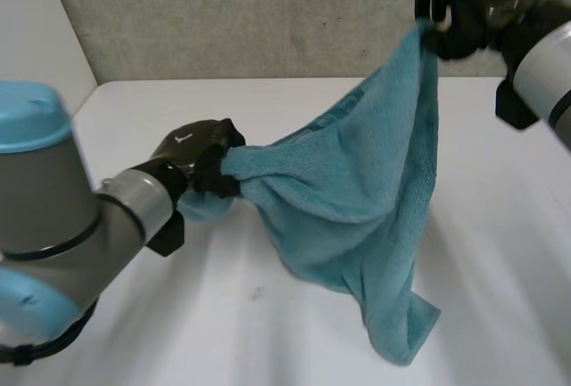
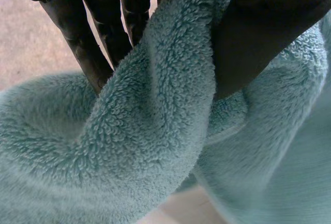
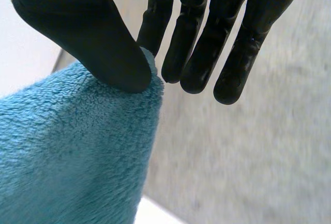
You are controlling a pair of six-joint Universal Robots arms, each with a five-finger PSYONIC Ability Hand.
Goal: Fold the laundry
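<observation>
Up high, my right hand only thumb-pinches the towel by a corner, left hand clutches a bunched edge; that thin pinch could slip if I tug

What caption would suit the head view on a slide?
Left hand and right hand hold a blue towel over the table.

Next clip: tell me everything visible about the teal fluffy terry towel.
The teal fluffy terry towel is plush, unfolded and held up, draping in loose folds above the white table. The right hand pinches its top corner high; the left hand grips a bunched edge lower. Its bottom corner hangs down.
</observation>
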